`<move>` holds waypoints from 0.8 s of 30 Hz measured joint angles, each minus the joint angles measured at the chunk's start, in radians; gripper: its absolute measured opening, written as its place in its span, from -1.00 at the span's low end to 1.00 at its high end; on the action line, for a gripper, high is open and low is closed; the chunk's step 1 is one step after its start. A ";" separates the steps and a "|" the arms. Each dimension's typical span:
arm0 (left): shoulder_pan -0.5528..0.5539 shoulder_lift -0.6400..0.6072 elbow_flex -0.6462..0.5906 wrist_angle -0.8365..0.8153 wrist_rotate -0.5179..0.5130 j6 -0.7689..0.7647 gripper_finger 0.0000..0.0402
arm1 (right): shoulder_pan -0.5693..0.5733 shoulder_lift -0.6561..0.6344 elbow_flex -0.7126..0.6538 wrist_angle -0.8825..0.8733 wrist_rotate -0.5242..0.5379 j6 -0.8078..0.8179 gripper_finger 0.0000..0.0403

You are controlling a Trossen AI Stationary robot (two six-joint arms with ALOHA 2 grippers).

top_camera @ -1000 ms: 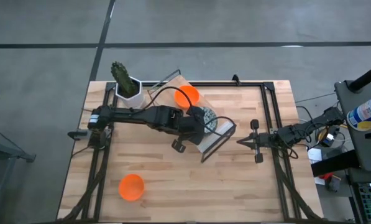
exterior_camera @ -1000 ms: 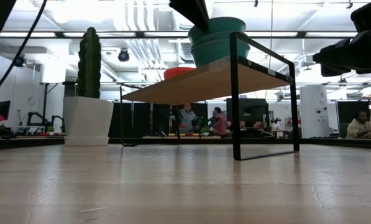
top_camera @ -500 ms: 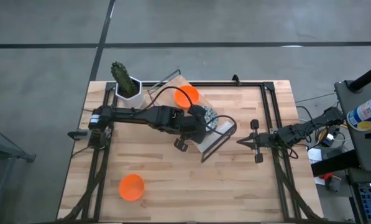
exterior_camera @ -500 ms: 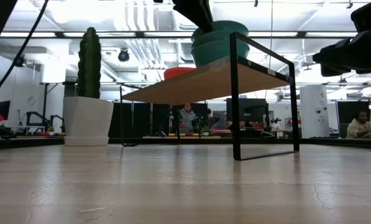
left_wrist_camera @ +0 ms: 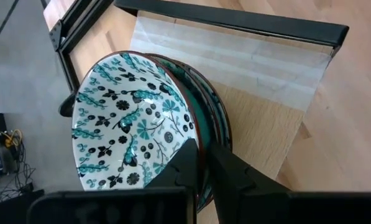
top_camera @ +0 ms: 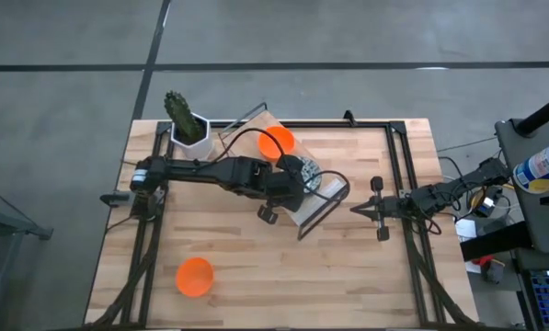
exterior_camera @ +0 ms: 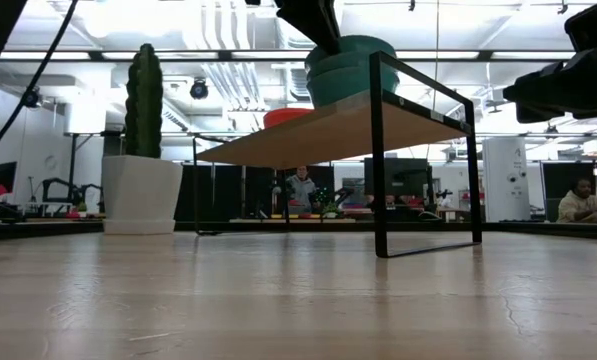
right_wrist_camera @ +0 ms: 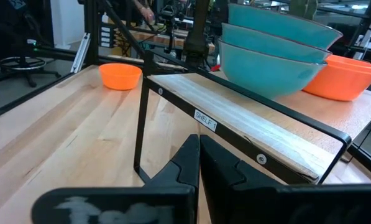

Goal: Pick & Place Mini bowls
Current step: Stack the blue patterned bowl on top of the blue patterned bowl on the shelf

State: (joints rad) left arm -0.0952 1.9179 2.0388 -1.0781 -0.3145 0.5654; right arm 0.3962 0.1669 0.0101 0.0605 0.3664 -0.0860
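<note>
On a low wooden shelf (top_camera: 327,200) stands a stack of floral mini bowls (top_camera: 309,173), teal outside (exterior_camera: 350,68) (right_wrist_camera: 269,46). My left gripper (left_wrist_camera: 201,160) (top_camera: 294,178) is over the stack, shut on the top floral bowl (left_wrist_camera: 126,124). One orange mini bowl (top_camera: 276,142) (right_wrist_camera: 343,76) sits on the shelf behind the stack. Another orange bowl (top_camera: 194,276) (right_wrist_camera: 120,74) rests on the table near its front left. My right gripper (top_camera: 357,210) (right_wrist_camera: 199,149) waits shut, right of the shelf, touching nothing. My left gripper pinches the top floral bowl's rim (left_wrist_camera: 192,134), one finger (left_wrist_camera: 184,167) inside the bowl and one (left_wrist_camera: 227,169) outside. It comes from above at a slant (exterior_camera: 313,20). The bowl sits nested in the floral bowl beneath it on the shelf.
A cactus in a white pot (top_camera: 187,124) (exterior_camera: 143,185) stands at the table's far left corner. The shelf's black frame (exterior_camera: 378,150) rises above the table. Black rails (top_camera: 398,175) run along the table's sides. People sit in the room beyond (exterior_camera: 581,200).
My left gripper has barely moved, keeping its hold on the top floral bowl. The right arm has kept still.
</note>
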 joint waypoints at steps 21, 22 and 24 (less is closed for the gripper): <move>-0.006 -0.048 0.001 -0.008 -0.011 -0.003 -0.54 | 0.000 0.000 0.000 0.000 0.000 0.000 -0.96; -0.005 -0.048 0.001 0.007 -0.015 -0.009 -0.54 | 0.000 0.000 0.000 0.000 0.000 0.000 -0.96; -0.005 -0.049 0.001 0.043 -0.019 -0.013 -0.54 | 0.000 0.000 0.000 0.000 0.000 0.000 -0.96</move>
State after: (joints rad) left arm -0.1001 1.8690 2.0396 -1.0347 -0.3339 0.5526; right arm 0.3965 0.1669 0.0101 0.0605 0.3664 -0.0864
